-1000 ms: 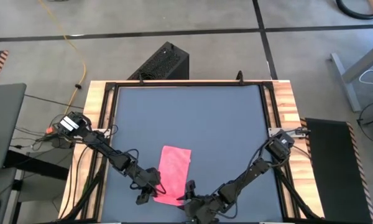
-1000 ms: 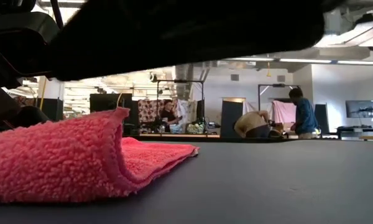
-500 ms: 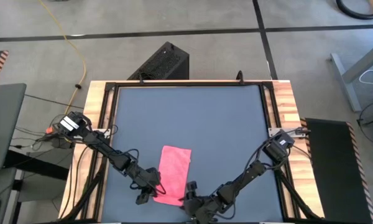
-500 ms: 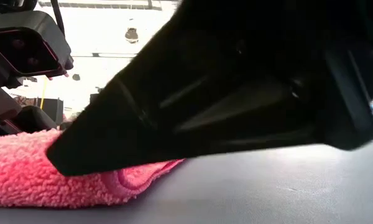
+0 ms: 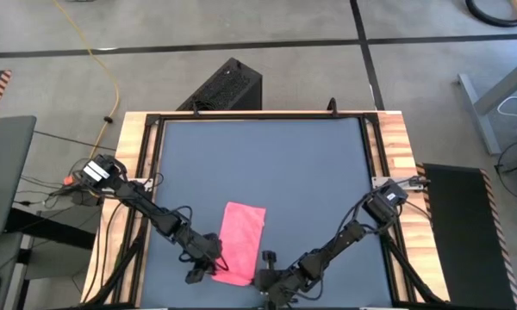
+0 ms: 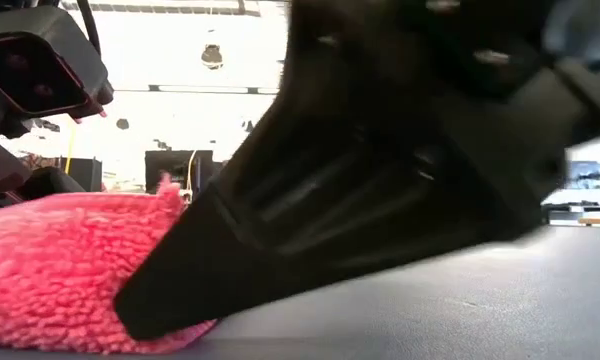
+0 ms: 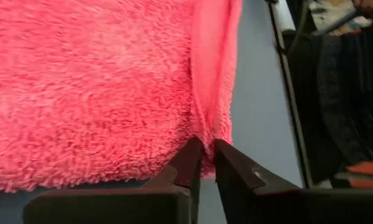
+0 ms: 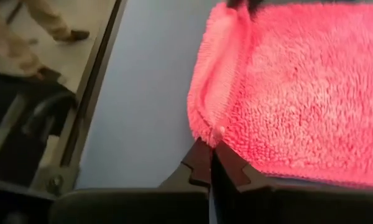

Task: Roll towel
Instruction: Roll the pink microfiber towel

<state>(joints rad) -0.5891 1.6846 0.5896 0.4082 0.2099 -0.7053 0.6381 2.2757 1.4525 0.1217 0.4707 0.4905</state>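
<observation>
- Since a moment ago, the right gripper (image 5: 260, 274) is sitting closed at the near right corner of the towel (image 5: 240, 240), where before its fingers were standing spread; the towel itself is lying where it was.
- Nearest the front table edge, both grippers are flanking the towel's near hem. The right wrist view is showing the right fingers pressed together, pinching the folded corner of the pink pile.
- Just to the left, the left gripper (image 5: 208, 269) is meeting the near left corner, its fingers nearly together and nipping the hem's edge.
- Farther back, the towel is stretching flat away across the dark grey tabletop (image 5: 267, 164), not yet rolled.
- Judging from this, the corner-gripping step is finishing; the next move is calling for the left gripper opening and drawing back off the towel to the left, while the right is staying at its corner.
</observation>
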